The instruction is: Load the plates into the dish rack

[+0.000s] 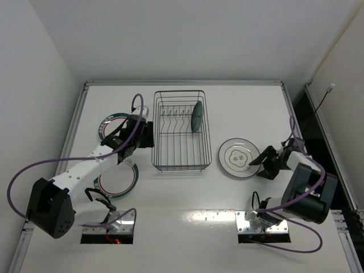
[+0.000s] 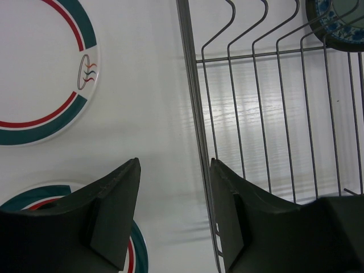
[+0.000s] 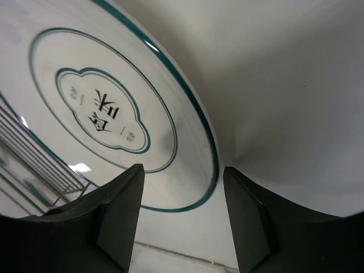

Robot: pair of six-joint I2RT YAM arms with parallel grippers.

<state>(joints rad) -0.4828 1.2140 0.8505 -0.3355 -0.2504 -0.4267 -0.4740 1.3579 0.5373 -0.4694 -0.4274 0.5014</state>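
1. Right gripper: jaws spread, holding nothing. The rim of the grey-rimmed plate shows in the gap between them. The plate lies flat at centre-right of the top view, just beside the dish rack.
2. Left gripper: jaws spread, with the rack's left wall passing between them. I judge that closing here would steady the rack.
3. Seat the rim deep between my right fingers before closing.
4. Lift, tip the plate upright, and slot it between free prongs, clear of the blue-patterned plate.
5. The green-and-red plates wait at centre-left.
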